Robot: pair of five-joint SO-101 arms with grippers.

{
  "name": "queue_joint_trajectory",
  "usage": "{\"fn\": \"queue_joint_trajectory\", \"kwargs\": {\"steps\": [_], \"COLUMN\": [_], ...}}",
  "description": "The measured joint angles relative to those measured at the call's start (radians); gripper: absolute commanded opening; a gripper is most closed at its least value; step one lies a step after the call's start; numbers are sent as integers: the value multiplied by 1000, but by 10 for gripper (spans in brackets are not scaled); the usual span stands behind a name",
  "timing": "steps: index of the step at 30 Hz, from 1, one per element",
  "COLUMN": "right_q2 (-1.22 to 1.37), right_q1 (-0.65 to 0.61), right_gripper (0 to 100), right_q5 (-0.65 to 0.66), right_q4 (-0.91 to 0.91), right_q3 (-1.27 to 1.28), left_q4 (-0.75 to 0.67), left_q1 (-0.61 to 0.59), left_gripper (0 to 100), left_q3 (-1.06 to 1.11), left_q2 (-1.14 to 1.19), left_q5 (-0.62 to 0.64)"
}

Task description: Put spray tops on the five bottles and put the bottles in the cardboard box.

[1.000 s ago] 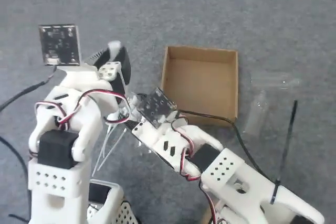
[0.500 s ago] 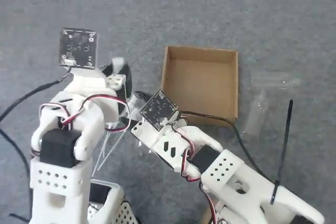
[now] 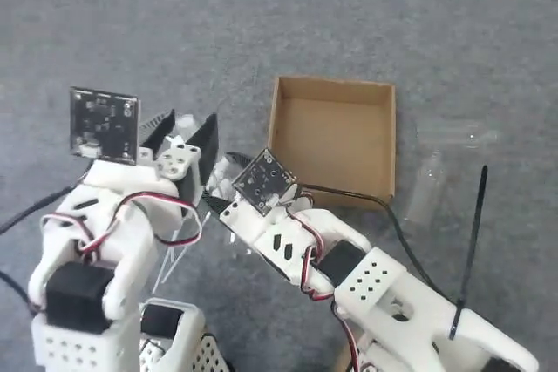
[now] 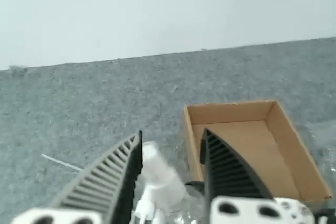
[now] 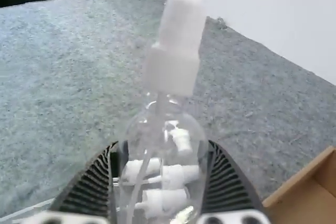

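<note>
- Claws: right claw (image 5: 160, 153) is clamped on the clear bottle (image 5: 160, 129), one ribbed jaw against each side of the body. The neck points away from the claw, past the jaw tips.
- White spray top (image 5: 176, 40) sits on that bottle's neck, out beyond the right claw's jaws. Its thin tube runs down inside the bottle.
- Seen through the bottle wall between the right claw's jaws: more white spray tops (image 5: 157, 169). Cannot tell whether they lie behind the bottle.
- left claw (image 4: 171, 137) is partly open and grips nothing. The spray top sits in the gap between its two jaws, closer to one of them; contact cannot be told.
- cardboard box (image 3: 331, 141) stands open-topped on the grey carpet (image 3: 349, 41), just beside both claws. Its bare floor is visible.
- Two further clear bottles lie on the carpet on the far side of the box from the claws, outside it: lying bottle (image 3: 453, 134) and second bottle (image 3: 427, 185). Upright or lying for the second: cannot tell.
- Thin white tubes (image 3: 174, 254) lie on the carpet behind the left claw, beside its arm.
</note>
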Motion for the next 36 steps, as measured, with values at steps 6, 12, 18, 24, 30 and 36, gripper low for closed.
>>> {"fn": "queue_joint_trajectory", "kwargs": {"steps": [6,12,18,24,30,36], "right_q2": [-152,-218,-152,23,83,61], "right_q1": [184,301,315,302,176,138], "right_gripper": [6,6,6,6,6,6], "right_q5": [-6,-87,-101,-103,-104,-104], "right_q4": [87,172,180,230,367,549], "right_q3": [-8,-87,-213,-359,-466,-514], "left_q4": [5,-3,-126,-175,-244,-304], "left_q1": [-75,-29,66,138,199,204], "left_gripper": [165,166,167,261,280,280], "left_q3": [0,141,373,575,741,793], "left_q2": [-8,-18,-77,-330,-508,-523], "left_q5": [-3,-5,-29,-100,-107,-107]}}
